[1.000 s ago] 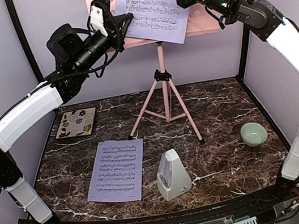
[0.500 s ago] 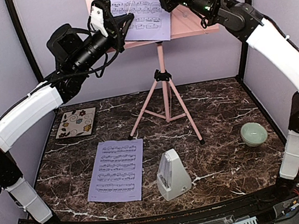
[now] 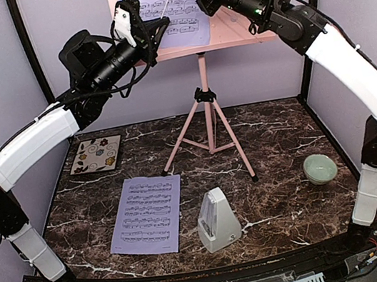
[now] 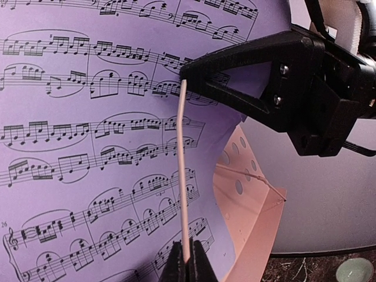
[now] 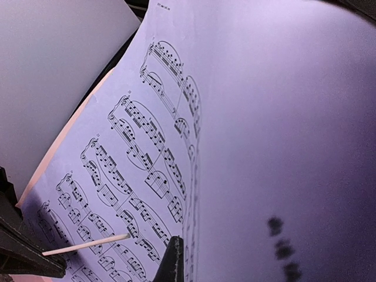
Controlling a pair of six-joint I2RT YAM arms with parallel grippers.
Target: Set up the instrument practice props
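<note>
1. The pink music stand (image 3: pixel 201 74) stands on its tripod at the back middle of the dark marble table (image 3: pixel 274 134). Its perforated desk (image 3: pixel 228 33) sits high at the top of the overhead view.
2. One lavender sheet-music page (image 4: pixel 88 147) rests against the desk, and its right edge bows away from the pink surface.
3. The right claw (image 4: pixel 183 70) is pinched tight on that page near its upper right part.
4. The left claw (image 4: pixel 188 265) is clamped narrow on the lower end of a thin pale rod (image 4: pixel 181 176). The rod runs up across the page and ends short of the tip of the right claw.
5. A second page (image 3: pixel 147 215) lies flat on the table at front left, with the metronome (image 3: pixel 216 219) upright just to its right.
6. A floral coaster (image 3: pixel 96 155) lies at back left, and a pale green bowl (image 3: pixel 320 167) sits at the right, well apart from the rest.
</note>
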